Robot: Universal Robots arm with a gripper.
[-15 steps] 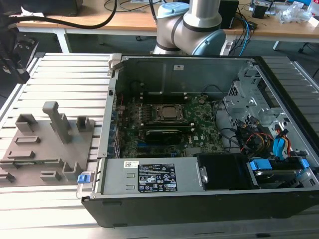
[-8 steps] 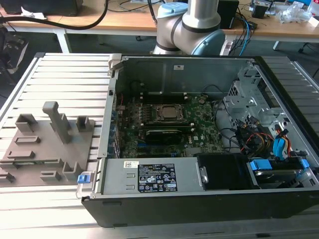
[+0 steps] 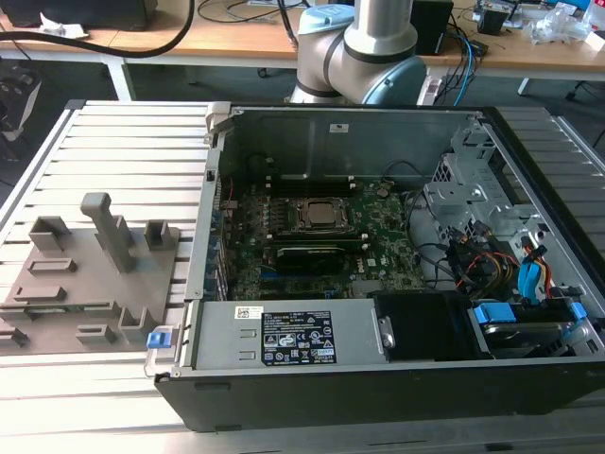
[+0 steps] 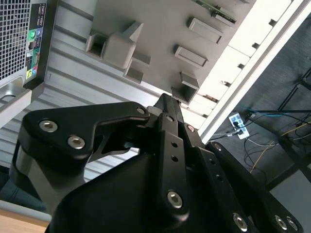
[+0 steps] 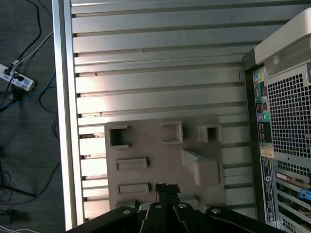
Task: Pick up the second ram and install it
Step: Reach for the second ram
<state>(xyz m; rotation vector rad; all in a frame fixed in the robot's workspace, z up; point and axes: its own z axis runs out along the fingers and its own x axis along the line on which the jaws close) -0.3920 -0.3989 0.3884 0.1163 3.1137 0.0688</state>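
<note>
Gripper over grey fixture plate, fingers pressed together, empty; green ram stick lies at its edge for pickup. Computer case stands open alongside; motherboard exposed for fitting.

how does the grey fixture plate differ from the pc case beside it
The grey fixture plate is low and flat with blocks standing on it; the pc case is a deep black box, open on top. The plate is plain grey; the case holds a green motherboard and coloured cables. Both sit on the slatted table.
</note>
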